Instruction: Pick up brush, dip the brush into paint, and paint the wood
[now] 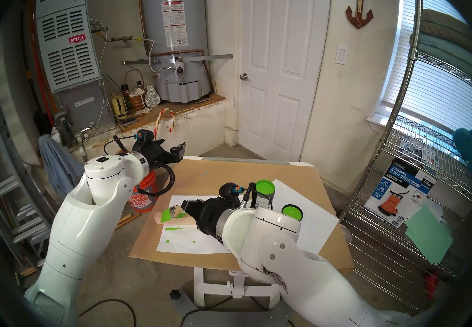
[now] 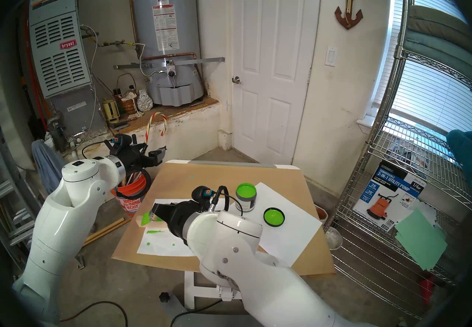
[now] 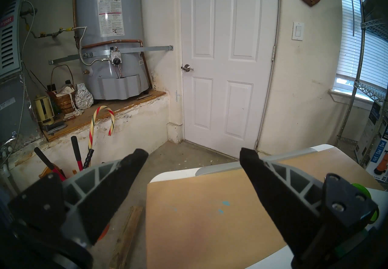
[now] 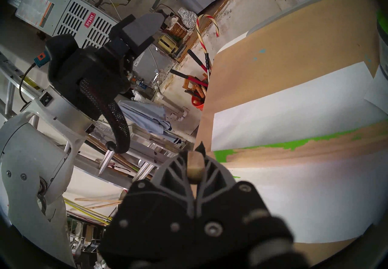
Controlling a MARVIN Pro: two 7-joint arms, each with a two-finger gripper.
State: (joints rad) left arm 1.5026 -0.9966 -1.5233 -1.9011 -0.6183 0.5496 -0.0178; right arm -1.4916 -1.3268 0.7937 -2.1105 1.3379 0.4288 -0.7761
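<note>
The small flat brush (image 1: 171,212) with green-loaded bristles lies on the long pale wooden bar (image 1: 176,219) on white paper. The right gripper (image 1: 184,207) is clamped on its handle, angled down for stroking. The green paint can (image 1: 265,194) stands near (for re-dipping). The left gripper (image 1: 180,151) hovers apart, jaws spread and empty, keeping clear.

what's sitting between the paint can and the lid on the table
Nothing; only bare white paper separates the can from the lid, clearest in the head views.
</note>
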